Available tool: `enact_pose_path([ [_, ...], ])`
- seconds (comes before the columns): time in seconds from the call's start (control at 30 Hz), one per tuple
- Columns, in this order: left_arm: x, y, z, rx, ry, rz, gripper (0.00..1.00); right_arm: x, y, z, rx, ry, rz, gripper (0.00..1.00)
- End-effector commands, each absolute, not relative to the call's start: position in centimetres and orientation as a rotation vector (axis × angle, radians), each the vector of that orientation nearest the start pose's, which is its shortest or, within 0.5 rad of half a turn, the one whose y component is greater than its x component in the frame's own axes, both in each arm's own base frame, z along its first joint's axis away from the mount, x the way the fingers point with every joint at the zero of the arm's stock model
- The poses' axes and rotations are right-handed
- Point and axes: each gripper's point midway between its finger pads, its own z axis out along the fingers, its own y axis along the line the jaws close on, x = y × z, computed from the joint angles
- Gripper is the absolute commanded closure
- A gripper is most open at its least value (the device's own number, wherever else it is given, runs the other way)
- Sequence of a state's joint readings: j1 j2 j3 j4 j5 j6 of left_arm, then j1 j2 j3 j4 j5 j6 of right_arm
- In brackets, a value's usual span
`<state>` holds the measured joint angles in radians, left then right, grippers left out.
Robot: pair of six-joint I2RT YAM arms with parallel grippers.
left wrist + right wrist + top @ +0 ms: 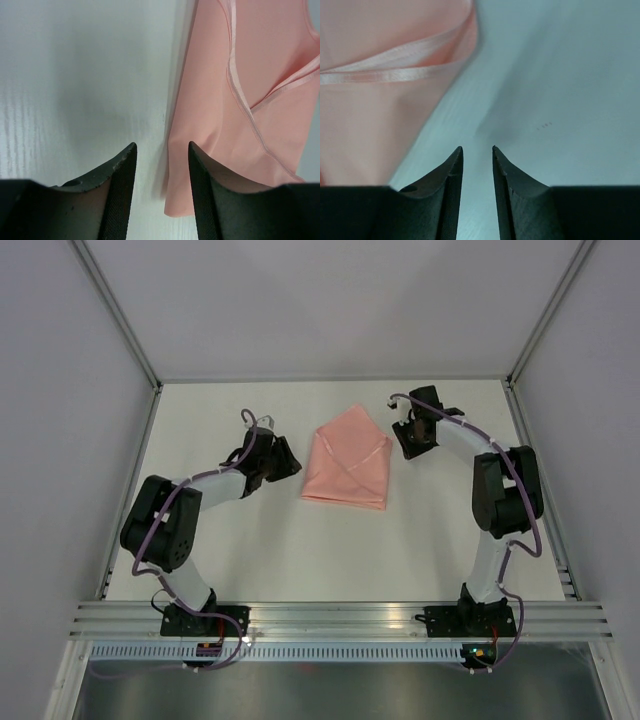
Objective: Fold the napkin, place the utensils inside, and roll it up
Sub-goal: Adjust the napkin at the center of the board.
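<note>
Salmon-pink napkin [347,465] is lying folded on the desk [280,550], looking soft, light and slippery; its stitched hem [231,50] seems the surest hold. The left claw [161,145] and right claw [477,147] are hovering beside it, narrowly parted, empty.

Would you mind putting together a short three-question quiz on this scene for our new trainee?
1. True or false: the right gripper holds nothing.
2. The napkin lies: A between the left gripper and the right one, B in a bowl, C on a plate.
3. How many forks are in view?
Key: 1 true; 2 A; 3 zero.
</note>
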<state>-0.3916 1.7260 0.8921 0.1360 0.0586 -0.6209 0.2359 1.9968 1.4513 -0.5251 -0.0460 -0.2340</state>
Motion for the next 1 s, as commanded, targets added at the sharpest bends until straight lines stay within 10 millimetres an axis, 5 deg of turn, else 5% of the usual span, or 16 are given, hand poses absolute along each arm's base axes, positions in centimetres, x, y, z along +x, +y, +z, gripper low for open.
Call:
enact_pose_path([
  [0.0,41.2,-18.8,9.5,-0.213,2.217,-0.544,0.48,44.5,9.5,9.7,-0.64,2.418,0.033,0.63],
  [0.13,41.4,-18.6,12.4,-0.194,2.166,-0.544,0.47,44.3,9.7,13.4,-0.691,2.312,0.036,0.59],
  [0.33,40.9,-18.2,17.6,-0.16,2.069,-0.564,0.46,41.5,14.2,16.8,-0.933,2.142,0.228,0.52],
  [0.57,39.0,-18.1,23.4,-0.138,1.967,-0.633,0.45,36.7,21.5,14.1,-1.246,2.014,0.334,0.47],
  [0.77,37.3,-17.6,27.6,-0.103,1.899,-0.656,0.44,33.8,24.8,12.1,-1.436,1.917,0.336,0.43],
  [0.97,36.4,-17.4,29.2,-0.094,1.877,-0.666,0.43,32.0,26.6,8.4,-1.577,1.881,0.274,0.41],
])
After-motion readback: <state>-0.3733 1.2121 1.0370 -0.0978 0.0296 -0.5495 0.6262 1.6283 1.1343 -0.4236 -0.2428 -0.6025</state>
